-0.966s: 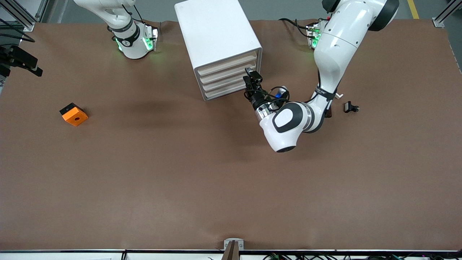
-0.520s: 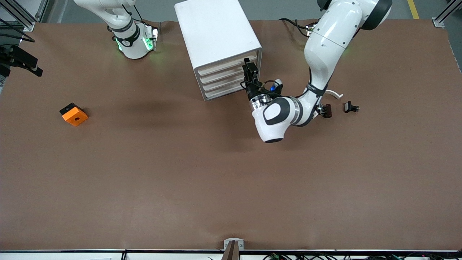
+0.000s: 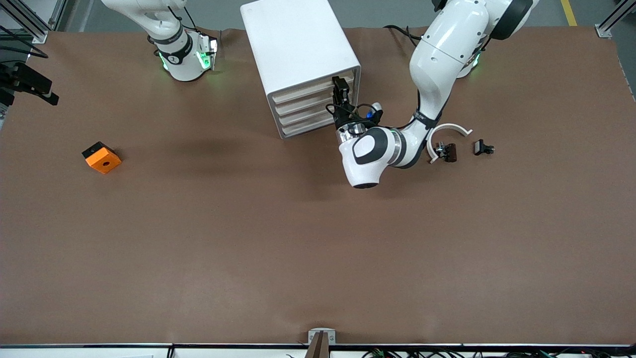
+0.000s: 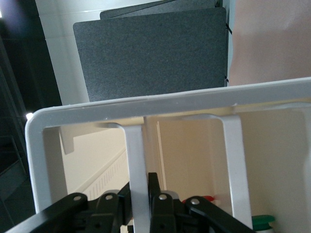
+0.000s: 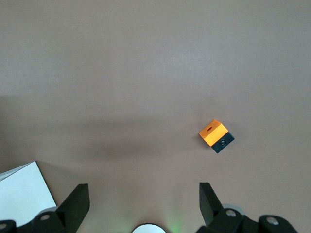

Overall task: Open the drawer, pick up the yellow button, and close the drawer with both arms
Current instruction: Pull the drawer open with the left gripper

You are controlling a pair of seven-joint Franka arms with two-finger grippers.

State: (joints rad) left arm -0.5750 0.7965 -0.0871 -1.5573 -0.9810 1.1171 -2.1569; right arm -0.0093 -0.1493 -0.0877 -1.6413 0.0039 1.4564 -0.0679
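My left gripper (image 3: pixel 340 88) sits at the front of the cabinet (image 3: pixel 298 49), level with the top drawer (image 3: pixel 310 89); in the left wrist view my fingers (image 4: pixel 158 206) stand to either side of a white upright of the cabinet's front, close about it, though I cannot tell whether they grip it; the drawer looks fully in. I cannot see the button; I judge it lies inside. My right gripper (image 5: pixel 141 204) waits with fingers wide apart, high over the table, the orange block (image 5: pixel 216 135) below it. The risks, as I judge them: pulling on the frame and not the drawer's lip would drag the whole cabinet; a shallow hold could slip off; a sharp tug could fling the button about.
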